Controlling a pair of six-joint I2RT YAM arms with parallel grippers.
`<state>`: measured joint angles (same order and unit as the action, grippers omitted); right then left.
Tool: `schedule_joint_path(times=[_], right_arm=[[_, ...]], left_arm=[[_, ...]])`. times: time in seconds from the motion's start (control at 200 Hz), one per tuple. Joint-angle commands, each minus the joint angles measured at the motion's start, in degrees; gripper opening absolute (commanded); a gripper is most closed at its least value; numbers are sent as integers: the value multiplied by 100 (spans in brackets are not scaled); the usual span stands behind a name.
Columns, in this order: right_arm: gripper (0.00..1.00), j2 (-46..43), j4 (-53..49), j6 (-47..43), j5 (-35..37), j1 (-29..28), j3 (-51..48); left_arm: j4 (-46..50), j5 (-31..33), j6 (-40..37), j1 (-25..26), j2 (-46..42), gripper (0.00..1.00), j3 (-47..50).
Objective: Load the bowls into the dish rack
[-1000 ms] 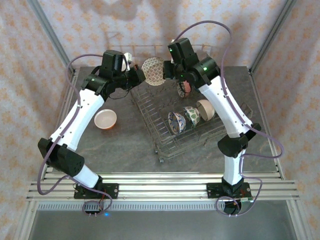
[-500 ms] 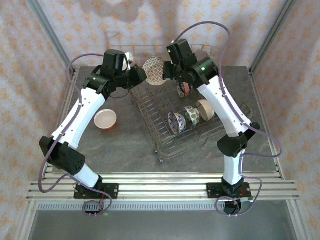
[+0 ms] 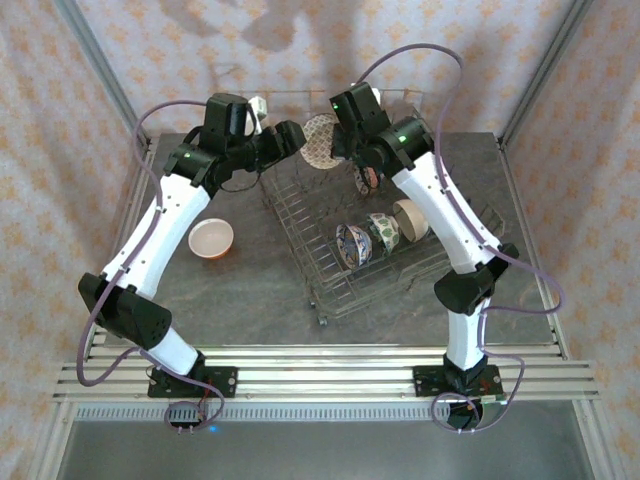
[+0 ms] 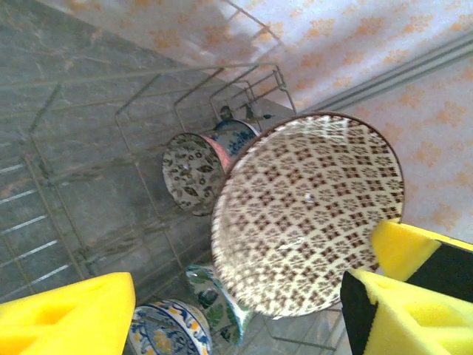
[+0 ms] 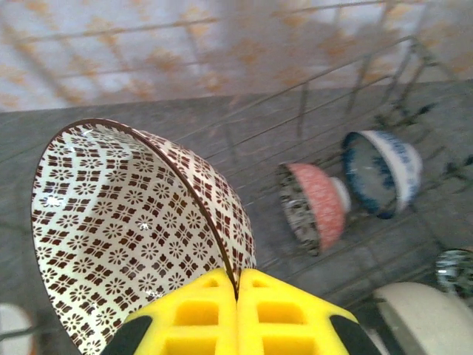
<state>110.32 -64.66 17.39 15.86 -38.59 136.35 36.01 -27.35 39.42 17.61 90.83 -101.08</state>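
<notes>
A brown-patterned bowl [image 3: 318, 140] hangs on edge over the far end of the dish rack [image 3: 300, 215]. My right gripper [image 3: 337, 138] is shut on its rim, and the yellow fingers [image 5: 199, 310] pinch the rim of that bowl [image 5: 126, 222]. My left gripper [image 3: 288, 135] stands open just left of it, with its pads [image 4: 66, 318] apart on either side of the bowl [image 4: 310, 214] and not touching it. Upright in the rack are a blue bowl [image 3: 352, 245], a green bowl [image 3: 382, 232], a cream bowl [image 3: 410, 220] and a pinkish-red bowl [image 3: 367, 178].
An orange-rimmed bowl [image 3: 211, 238] sits on the grey table left of the rack. The rack's near rows of tines [image 3: 335, 285] hold the blue, green and cream bowls. Patterned walls close in the back and sides, with metal rails along the near edge.
My left gripper has opened and let go of the brown-patterned bowl. The bowl has shifted slightly right and stays in the right gripper.
</notes>
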Motion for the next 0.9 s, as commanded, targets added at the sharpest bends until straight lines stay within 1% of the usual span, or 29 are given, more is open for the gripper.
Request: schedule_joint_path(times=[0.0,0.075,0.185,0.295,0.43,0.586,0.721,0.896], right_arm=[[0,167,-20,15,1556,-26,23],[0,336,-119,-91,2227,-34,18],[0,621,-287,-160,2958,-61,12],[0,933,-338,-285,3235,-70,-30],[0,1310,-538,-310,3505,-108,234],[0,1615,-446,-586,3977,-355,278],[0,1790,-584,-392,4284,-464,286],[0,1954,-721,-268,4497,-507,272]], left_arm=[[271,305,-211,-344,-348,76,218],[321,358,-230,-569,-571,76,608],[432,337,-348,-796,-821,76,1104],[478,279,-424,-926,-990,77,1572],[514,220,-493,-1028,-1054,77,1886],[557,208,-599,-1066,-1042,77,1943],[585,169,-655,-1111,-1049,77,2028],[640,133,-721,-1151,-1093,78,2126]])
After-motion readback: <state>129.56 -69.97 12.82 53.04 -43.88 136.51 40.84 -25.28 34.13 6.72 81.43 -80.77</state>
